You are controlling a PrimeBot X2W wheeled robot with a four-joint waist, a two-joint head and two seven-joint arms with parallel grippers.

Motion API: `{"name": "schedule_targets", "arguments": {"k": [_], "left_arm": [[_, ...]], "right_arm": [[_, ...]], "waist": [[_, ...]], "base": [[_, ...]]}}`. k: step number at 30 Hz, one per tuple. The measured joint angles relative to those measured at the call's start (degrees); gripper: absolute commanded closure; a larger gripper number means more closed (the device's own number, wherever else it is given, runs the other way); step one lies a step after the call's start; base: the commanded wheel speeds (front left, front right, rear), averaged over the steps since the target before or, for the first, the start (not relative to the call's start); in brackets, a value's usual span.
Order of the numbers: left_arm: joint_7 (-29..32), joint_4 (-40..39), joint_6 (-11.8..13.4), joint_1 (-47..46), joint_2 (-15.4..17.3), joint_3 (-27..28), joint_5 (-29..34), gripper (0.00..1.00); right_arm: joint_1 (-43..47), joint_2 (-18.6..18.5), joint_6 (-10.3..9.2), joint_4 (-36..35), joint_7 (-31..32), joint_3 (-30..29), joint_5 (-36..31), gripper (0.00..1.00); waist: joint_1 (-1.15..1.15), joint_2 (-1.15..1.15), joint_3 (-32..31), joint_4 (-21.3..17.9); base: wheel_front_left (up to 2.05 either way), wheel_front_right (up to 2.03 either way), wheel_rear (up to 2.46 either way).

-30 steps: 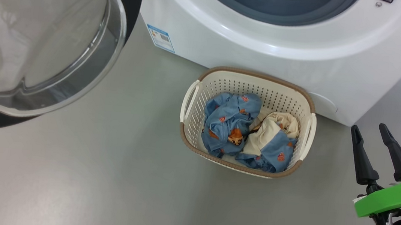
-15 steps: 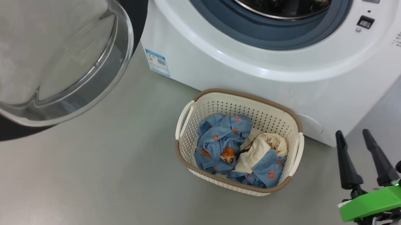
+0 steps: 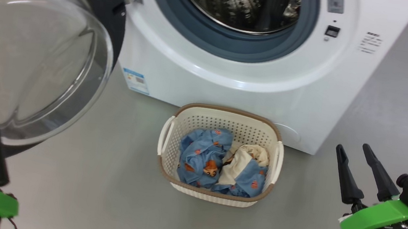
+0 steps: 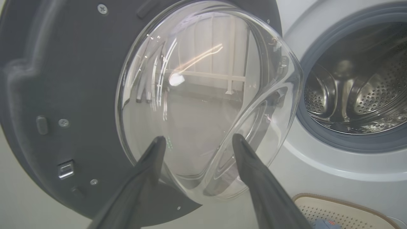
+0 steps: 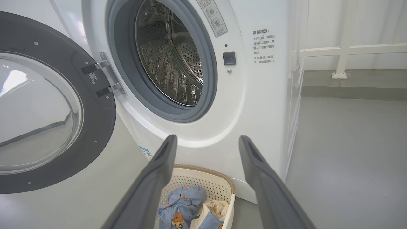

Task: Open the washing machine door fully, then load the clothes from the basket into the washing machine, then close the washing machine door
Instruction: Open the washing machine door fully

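Washing machine door (image 3: pixel 34 56) stands swung wide open at the left of the washing machine (image 3: pixel 229 90). It hangs from its hinge (image 5: pixel 108 76), and its inner side with the bulging clear glass bowl faces outward. The steel drum (image 3: pixel 236 3) lies exposed inside the grey-blue seal (image 3: pixel 234 50).

The basket (image 3: pixel 227 111) sits on the grey floor (image 3: pixel 104 180) close against the machine's front, below the opening and to the right of the small blue label sticker (image 3: pixel 136 80). The clothes (image 3: pixel 217 162) lie bundled in it, light-blue printed fabric beside a cream-yellow piece.

The left hand (image 4: pixel 197 138) has its fingers spread with nothing between them. Its tips point at the lower part of the glass bowl, and I cannot tell whether they touch it. The right hand (image 3: pixel 352 146) hovers to the right of the basket, apart from it, fingers spread and empty, pointing toward the machine's front.
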Motion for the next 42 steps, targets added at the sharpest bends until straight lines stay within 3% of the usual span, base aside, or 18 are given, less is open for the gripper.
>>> {"name": "schedule_targets", "arguments": {"k": [17,32,42], "left_arm": [[0.0,-7.59,-0.01,7.09,0.12,-10.45,-2.45,0.0],[0.0,-8.29,-0.01,8.16,0.57,-12.78,-3.41,0.0],[0.0,-8.68,-0.01,8.39,0.59,-13.19,-4.05,0.0]], "right_arm": [[2.25,0.91,0.0,-0.49,0.0,-0.31,-0.01,0.0],[2.25,1.47,0.0,-0.57,0.0,-0.37,0.0,0.0],[2.28,1.63,0.0,-0.68,0.0,-0.71,0.0,0.0]], "waist": [[0.01,0.0,-2.12,-10.04],[0.01,0.0,-2.7,-19.94],[0.01,0.0,-3.2,-23.97]], "base": [[0.0,0.0,0.0],[0.0,0.0,0.0],[0.0,0.0,0.0]]}}
